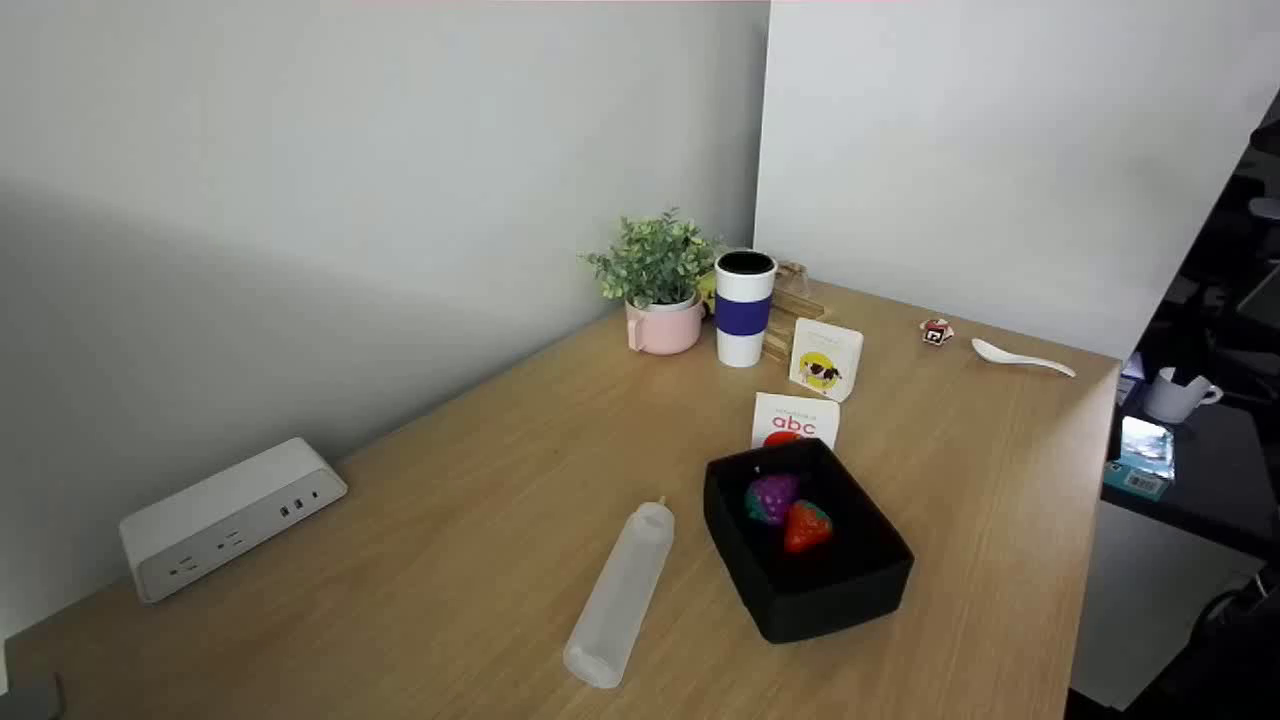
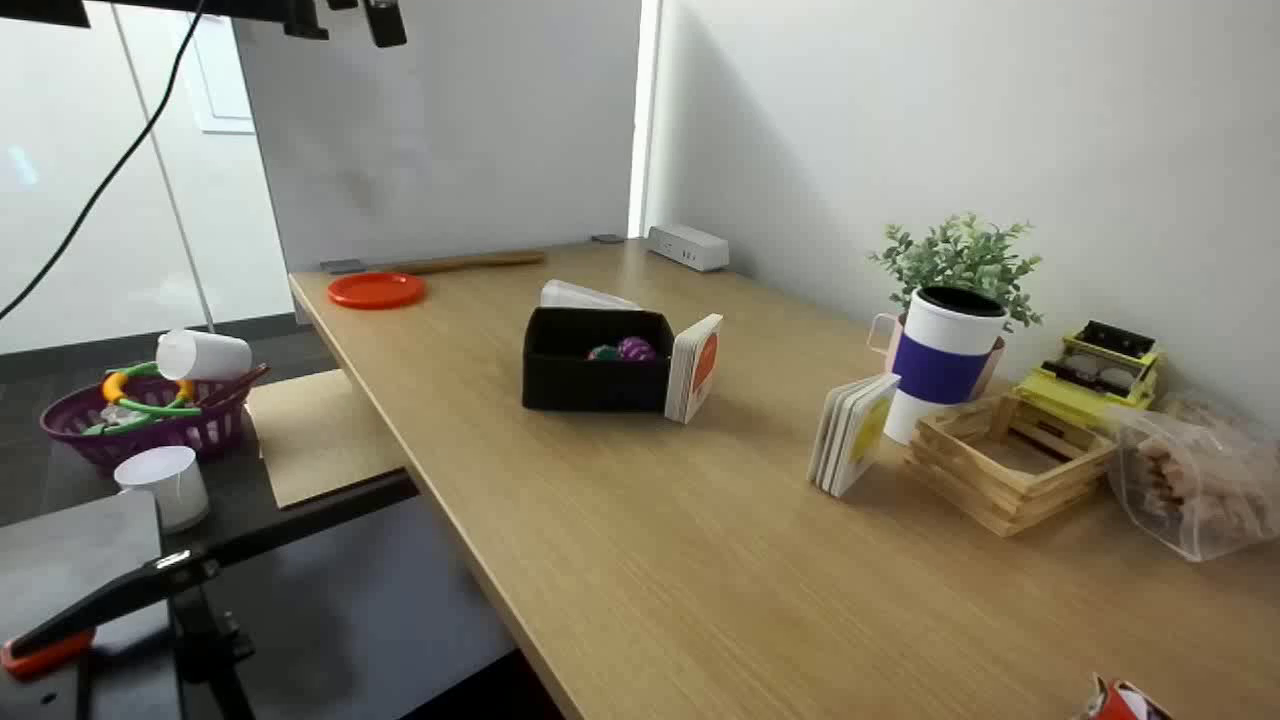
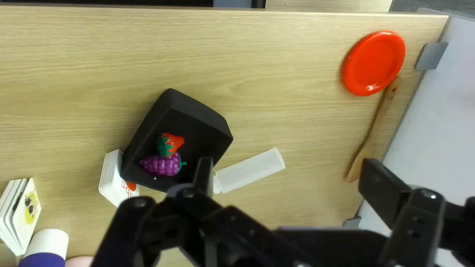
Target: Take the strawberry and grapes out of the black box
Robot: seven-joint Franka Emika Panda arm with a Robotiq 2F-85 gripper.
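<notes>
The black box [image 1: 838, 606] stands on the table, also in an exterior view [image 2: 598, 386] and the wrist view [image 3: 200, 111]. Inside it the red strawberry [image 1: 808, 527] lies against the purple grapes [image 1: 772, 498]. Both show in the wrist view, the strawberry [image 3: 174, 143] beside the grapes [image 3: 161, 164]. In an exterior view the grapes [image 2: 637, 348] show over the wall; the strawberry's red body is hidden. My gripper [image 3: 287, 167] is open, fingers wide apart, with nothing between them. It is high above the table; only dark parts of it show at an exterior view's top edge [image 2: 345, 18].
A clear plastic bottle [image 1: 622, 595] lies beside the box. An abc book [image 1: 795, 418] stands against the box, a cow book [image 1: 826, 358] farther off. A cup [image 1: 743, 310], potted plant [image 1: 660, 280], wooden crate [image 2: 1010, 465], red plate [image 3: 374, 63] and wooden spatula [image 3: 374, 133] are around.
</notes>
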